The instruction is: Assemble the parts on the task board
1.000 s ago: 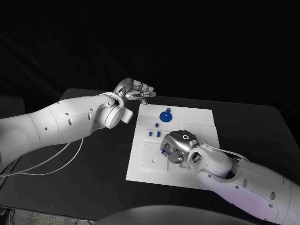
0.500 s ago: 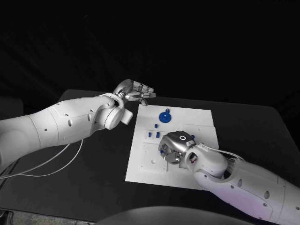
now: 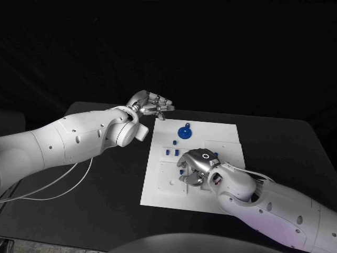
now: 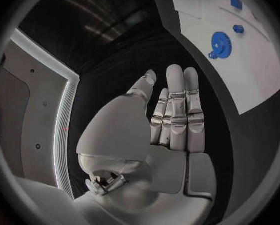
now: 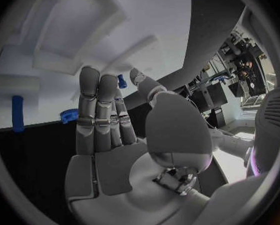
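The task board [image 3: 214, 138] lies in the middle of the black table [image 3: 290, 142], its blue gear [image 3: 185, 131] near the far edge and small blue parts [image 3: 172, 152] standing toward the left edge. Over the past second my right hand [image 3: 197, 167] has slid a little toward the board's left edge and now hovers low over its middle; in the right wrist view [image 5: 108, 130] its fingers are straight and apart, holding nothing. My left hand [image 3: 149, 103] stays off the board's far left corner, fingers extended, empty [image 4: 171, 120]. I judge a small blue part has just been set down on the near-left plate; a grasp comes next.
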Tool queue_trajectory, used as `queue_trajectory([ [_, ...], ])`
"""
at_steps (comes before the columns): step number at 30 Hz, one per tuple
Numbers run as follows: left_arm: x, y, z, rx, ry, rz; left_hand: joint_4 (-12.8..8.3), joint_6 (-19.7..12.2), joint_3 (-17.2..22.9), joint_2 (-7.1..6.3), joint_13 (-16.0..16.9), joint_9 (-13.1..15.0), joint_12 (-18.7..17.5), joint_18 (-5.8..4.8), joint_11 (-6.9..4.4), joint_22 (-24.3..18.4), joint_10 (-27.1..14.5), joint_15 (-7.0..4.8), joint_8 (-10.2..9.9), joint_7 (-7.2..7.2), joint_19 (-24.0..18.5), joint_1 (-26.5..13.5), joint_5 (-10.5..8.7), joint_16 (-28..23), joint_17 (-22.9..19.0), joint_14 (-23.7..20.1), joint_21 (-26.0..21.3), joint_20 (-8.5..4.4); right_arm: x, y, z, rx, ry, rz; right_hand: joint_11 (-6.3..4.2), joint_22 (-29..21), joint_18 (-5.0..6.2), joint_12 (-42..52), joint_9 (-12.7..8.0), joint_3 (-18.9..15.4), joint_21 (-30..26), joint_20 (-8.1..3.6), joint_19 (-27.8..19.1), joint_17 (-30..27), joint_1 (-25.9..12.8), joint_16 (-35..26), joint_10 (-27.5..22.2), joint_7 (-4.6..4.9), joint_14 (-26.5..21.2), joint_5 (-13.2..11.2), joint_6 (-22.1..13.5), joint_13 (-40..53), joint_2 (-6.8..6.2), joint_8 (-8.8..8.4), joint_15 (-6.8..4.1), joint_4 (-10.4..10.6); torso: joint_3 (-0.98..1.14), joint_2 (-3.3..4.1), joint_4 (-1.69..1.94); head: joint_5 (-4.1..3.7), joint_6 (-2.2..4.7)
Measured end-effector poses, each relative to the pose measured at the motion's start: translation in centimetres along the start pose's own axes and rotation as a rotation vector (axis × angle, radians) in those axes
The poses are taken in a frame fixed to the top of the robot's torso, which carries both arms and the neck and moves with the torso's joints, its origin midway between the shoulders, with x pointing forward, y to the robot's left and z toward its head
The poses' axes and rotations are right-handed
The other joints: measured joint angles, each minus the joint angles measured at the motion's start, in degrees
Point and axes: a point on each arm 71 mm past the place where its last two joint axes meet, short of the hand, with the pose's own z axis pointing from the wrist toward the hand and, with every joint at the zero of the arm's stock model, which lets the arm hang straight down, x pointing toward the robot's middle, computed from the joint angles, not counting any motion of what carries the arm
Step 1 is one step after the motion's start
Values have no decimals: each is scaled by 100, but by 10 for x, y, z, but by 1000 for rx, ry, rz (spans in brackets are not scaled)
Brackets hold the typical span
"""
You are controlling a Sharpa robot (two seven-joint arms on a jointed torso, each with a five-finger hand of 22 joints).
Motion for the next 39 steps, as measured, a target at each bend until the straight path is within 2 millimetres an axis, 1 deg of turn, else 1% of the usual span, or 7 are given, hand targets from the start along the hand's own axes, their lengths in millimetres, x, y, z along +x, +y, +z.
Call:
queue_trajectory([
  [2,0,0,0,-1,0,0,0,0,0,0,0,0,0,0,0,0,0,0,0,0,0,0,0,0,0,0,0,0,-1,1,-1,-1,-6,7,4,-27,-1,83,3,-437,-73,29,12,0,182,-15,-134,-21,-15,0,-79,2,85,0,15,86,0,0,0,-4,5],
  [10,-2,1,-1,-3,-2,1,0,0,0,0,0,0,0,0,0,-1,0,0,0,0,0,0,0,0,0,0,0,0,-12,-2,-12,-1,-40,38,0,-36,-1,156,2,-574,-121,32,50,1,277,-15,-170,-28,-15,0,-25,1,134,0,15,188,2,-2,-4,-43,59],
  [15,-4,1,-1,-4,-4,2,10,0,-10,0,0,0,0,0,0,-1,0,0,0,0,0,0,0,0,0,0,0,0,-42,-23,-18,43,-103,67,-30,-6,-3,192,2,-96,-121,28,55,11,361,-19,66,-11,28,0,119,0,217,0,15,181,0,-8,-8,-98,110],
  [22,-7,3,-2,-7,-10,4,13,0,-13,0,0,0,0,0,0,-1,0,0,0,0,0,0,0,0,0,0,0,0,-68,-66,-26,143,-145,83,-28,84,-6,121,2,307,-121,28,55,34,224,26,64,-11,28,1,119,0,80,0,15,118,-14,-32,-19,-166,181],
  [25,-7,3,-2,-7,-11,5,13,0,-13,0,0,0,0,0,0,-1,0,0,0,0,0,0,0,0,-1,0,0,0,-73,-86,-30,193,-142,80,35,91,-8,40,2,-41,-175,40,67,34,204,26,-169,-23,28,1,4,2,-14,0,15,134,-24,-49,-24,-181,199],
  [29,-8,4,-2,-8,-12,6,13,0,-13,0,0,0,0,0,0,-2,0,0,0,0,0,0,0,0,-1,0,0,0,-73,-98,-32,228,-125,82,84,82,8,39,3,-522,-252,48,75,34,305,26,-424,-74,-3,1,-92,1,21,0,45,254,-35,-67,-29,-198,208],
  [39,-7,5,-2,-11,-11,7,-3,0,-29,0,0,0,0,0,0,-2,0,0,0,0,0,0,0,0,-1,0,0,0,-61,-103,-29,247,-59,85,145,76,89,90,3,-764,-362,69,95,33,518,2,-601,-155,-6,1,-277,1,-46,0,48,473,-35,-70,-24,-221,228],
])
